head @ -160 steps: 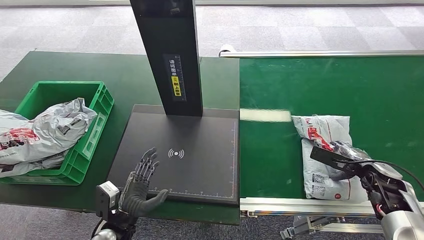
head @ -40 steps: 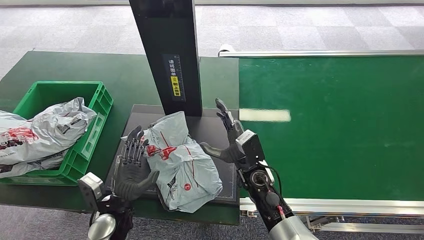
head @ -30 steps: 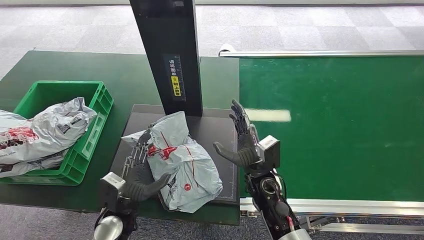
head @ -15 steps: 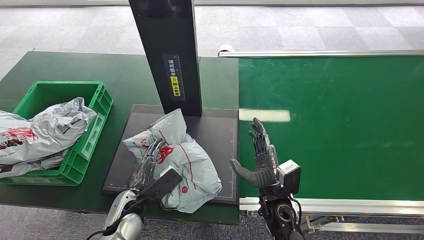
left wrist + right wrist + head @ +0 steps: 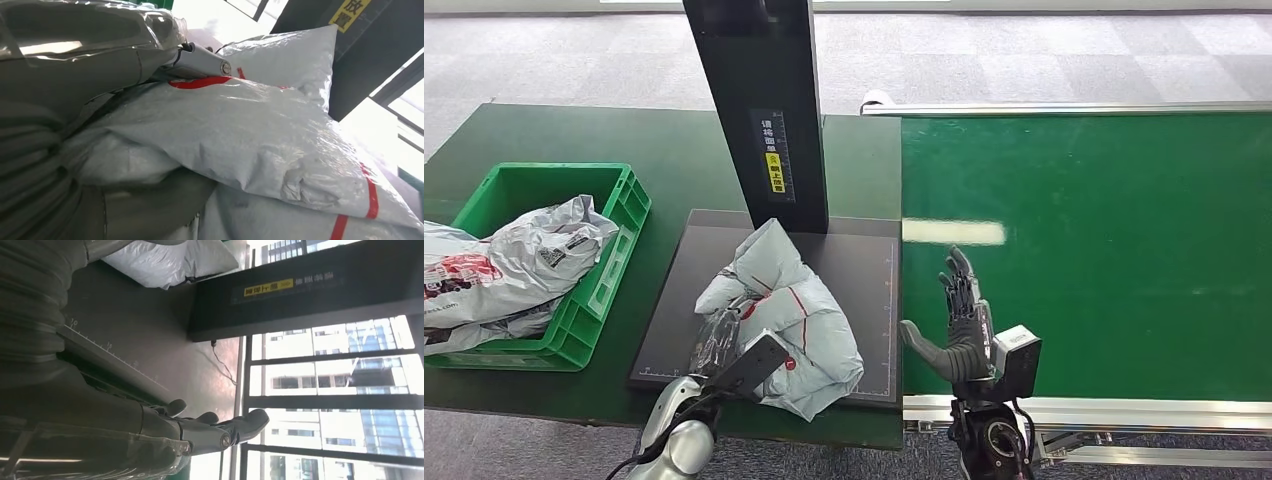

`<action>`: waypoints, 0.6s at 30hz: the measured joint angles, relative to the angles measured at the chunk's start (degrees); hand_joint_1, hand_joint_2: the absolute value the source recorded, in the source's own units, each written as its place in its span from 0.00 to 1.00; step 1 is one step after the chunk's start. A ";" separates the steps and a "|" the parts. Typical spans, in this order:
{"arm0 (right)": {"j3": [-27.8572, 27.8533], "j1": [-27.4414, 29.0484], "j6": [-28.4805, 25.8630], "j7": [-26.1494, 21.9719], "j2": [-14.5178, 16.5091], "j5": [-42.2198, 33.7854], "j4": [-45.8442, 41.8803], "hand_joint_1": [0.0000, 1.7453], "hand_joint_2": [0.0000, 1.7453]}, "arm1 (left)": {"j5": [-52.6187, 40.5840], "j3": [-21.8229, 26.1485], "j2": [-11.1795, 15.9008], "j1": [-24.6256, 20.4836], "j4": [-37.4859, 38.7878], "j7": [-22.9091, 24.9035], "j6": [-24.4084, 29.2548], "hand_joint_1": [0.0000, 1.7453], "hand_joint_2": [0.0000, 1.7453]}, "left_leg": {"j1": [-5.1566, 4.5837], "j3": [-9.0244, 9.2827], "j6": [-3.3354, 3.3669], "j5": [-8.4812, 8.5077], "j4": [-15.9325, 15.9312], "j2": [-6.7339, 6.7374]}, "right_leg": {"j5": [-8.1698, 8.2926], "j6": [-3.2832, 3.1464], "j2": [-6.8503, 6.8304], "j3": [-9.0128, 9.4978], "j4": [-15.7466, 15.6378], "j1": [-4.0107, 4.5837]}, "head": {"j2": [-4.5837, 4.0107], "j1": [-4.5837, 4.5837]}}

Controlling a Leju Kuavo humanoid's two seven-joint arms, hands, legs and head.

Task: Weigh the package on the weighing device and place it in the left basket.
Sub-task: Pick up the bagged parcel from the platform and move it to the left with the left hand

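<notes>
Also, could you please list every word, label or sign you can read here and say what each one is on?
"放置": end of the yellow label on the black post; its other characters are too small to read.
Wireless-wave symbol hidden; ruler ticks along the scale platform edge, unnumbered.
Red markings and printed labels on the package and the bags in the basket: unreadable.

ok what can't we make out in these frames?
- Left hand: head view, its fingers lie against the package; they grip it.
- Scale platform: no weight readout visible.
- Bags in the green basket: cut off by the head view's left edge.
- Column label: print too small to read.
- Right hand: open, over the belt's edge.
</notes>
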 joint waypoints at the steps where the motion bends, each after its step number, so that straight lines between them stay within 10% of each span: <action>1: -0.40 0.16 -0.26 0.32 0.17 -0.14 0.00 0.00 1.00 | 0.28 0.04 -0.03 -0.03 0.00 -0.24 0.11 0.99 1.00 | 0.00 0.00 0.00 0.00 0.00 0.00 | 0.00 0.00 0.00 0.00 0.00 0.00 | 0.00 -0.01; 12: -2.54 1.34 -2.96 3.29 0.84 -2.00 -0.15 0.00 1.00 | 5.17 0.55 -0.14 -0.27 -0.09 -4.01 1.94 1.00 1.00 | 0.00 -0.02 0.00 0.00 0.00 0.00 | 0.00 0.00 0.00 0.00 0.00 0.00 | 0.00 0.00; 18: -3.03 2.31 -4.04 3.59 0.83 -3.46 -0.24 0.00 1.00 | 15.65 2.22 -0.79 1.68 -3.69 -15.05 11.95 1.00 1.00 | 0.01 -0.12 0.00 0.00 0.00 0.04 | 0.00 0.00 0.01 -0.15 0.00 0.01 | 0.00 0.01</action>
